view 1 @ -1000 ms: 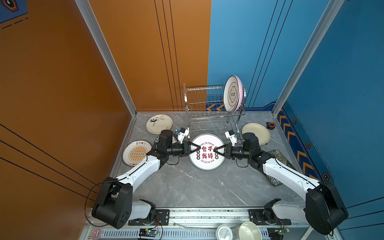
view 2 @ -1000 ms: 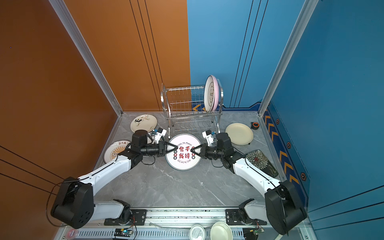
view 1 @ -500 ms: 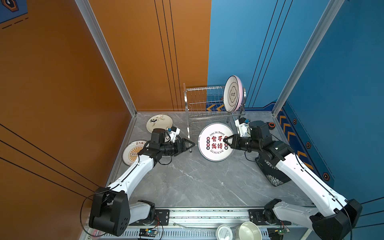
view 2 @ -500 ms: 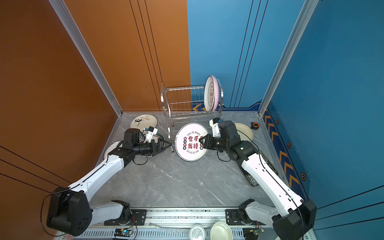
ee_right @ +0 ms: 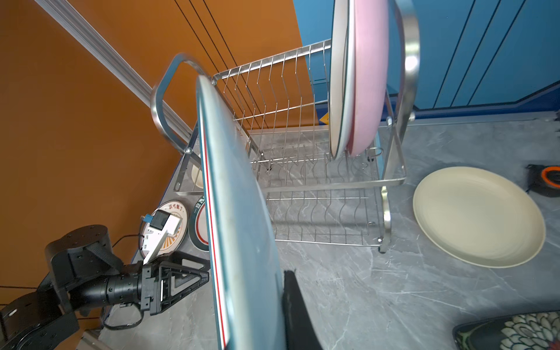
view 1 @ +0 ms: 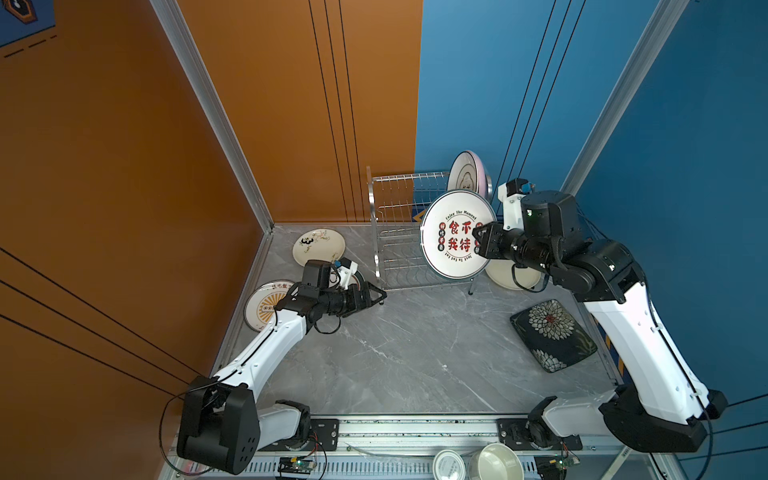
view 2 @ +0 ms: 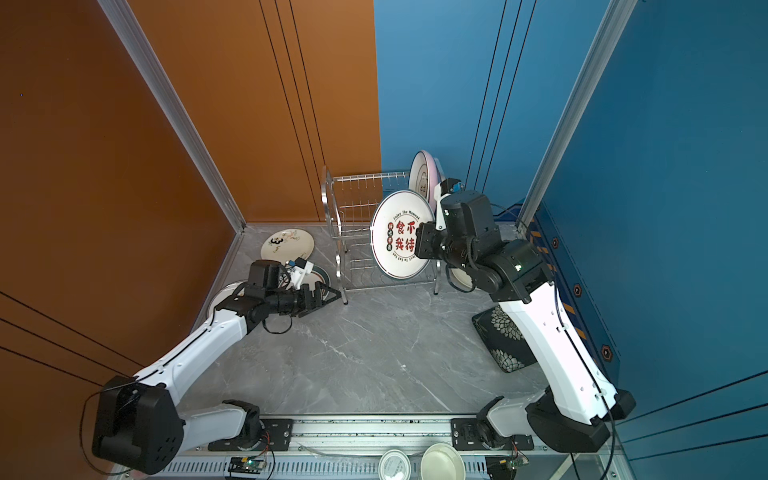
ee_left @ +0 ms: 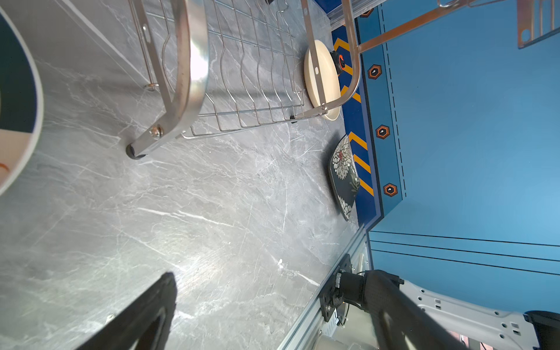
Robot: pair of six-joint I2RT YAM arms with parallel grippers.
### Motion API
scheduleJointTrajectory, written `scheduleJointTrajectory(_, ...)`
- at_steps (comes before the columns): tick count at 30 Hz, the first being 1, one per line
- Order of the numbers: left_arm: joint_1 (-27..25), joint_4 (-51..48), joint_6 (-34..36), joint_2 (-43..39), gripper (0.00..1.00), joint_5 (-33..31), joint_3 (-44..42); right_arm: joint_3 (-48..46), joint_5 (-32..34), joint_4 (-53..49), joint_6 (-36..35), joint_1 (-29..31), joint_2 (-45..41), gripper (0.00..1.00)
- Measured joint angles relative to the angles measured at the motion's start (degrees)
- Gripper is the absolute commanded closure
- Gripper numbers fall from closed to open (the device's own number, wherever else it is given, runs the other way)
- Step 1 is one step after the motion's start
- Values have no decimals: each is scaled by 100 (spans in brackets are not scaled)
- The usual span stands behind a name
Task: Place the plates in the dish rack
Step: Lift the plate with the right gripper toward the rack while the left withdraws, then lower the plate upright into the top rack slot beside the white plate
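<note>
Plate with the big red and black characters [view 1: 455, 237] is standing up on its edge in the air. The right tool [view 1: 478, 241] is squeezing shut on its right rim. The plate is hanging just on the near side of the dish rack [view 1: 395, 232], in front of the rack's right half. It is not sitting in any slot yet.

The plate's flat face is looking mostly to the near side, only partly left. That is less to the left than the pink plate [view 1: 478, 168] and the pale plate [view 1: 462, 178] are facing. Those two are standing side by side at the right end of the top shelf.

So I think the held plate still needs a clear turn to the left. It is also needing to go up, then far, then down between two wires. The slots to the left of the pale plate are sitting open, so there is lots of room there. The shiny round bars at both ends of the rack are the edges to watch.

The left tool [view 1: 376, 296] is low, near the rack's near left leg. Its fingers are wide apart and holding nothing, so the right arm is the one doing this job.

Other plates are lying flat on the worktop [view 1: 415, 353]:
- The cream plate [ee_right: 478, 216] is right of the rack.
- The black flower plate [view 1: 550, 334] is near right.
- The panda plate [view 1: 318, 247] is far left.
- The orange sun plate [view 1: 262, 305] is at the left.
</note>
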Motion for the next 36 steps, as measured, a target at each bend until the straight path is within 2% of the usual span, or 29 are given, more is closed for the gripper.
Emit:
scheduleJointTrajectory(9,-4,-87,92,-31,2,-164,-26,1882,1784,-118,-581,293,1377,100)
scheduleJointTrajectory(19,-15,-173,94,-238,2,-326,-157,2164,3445,1019,-1670,396,2452,100)
scheduleJointTrajectory(28,-15,-210,92,-289,2,-426,-260,2365,3947,1781,-2365,304,3152,100)
scheduleJointTrajectory(36,-44,-210,90,-378,2,-511,-334,2400,3960,1991,-2487,87,3394,100)
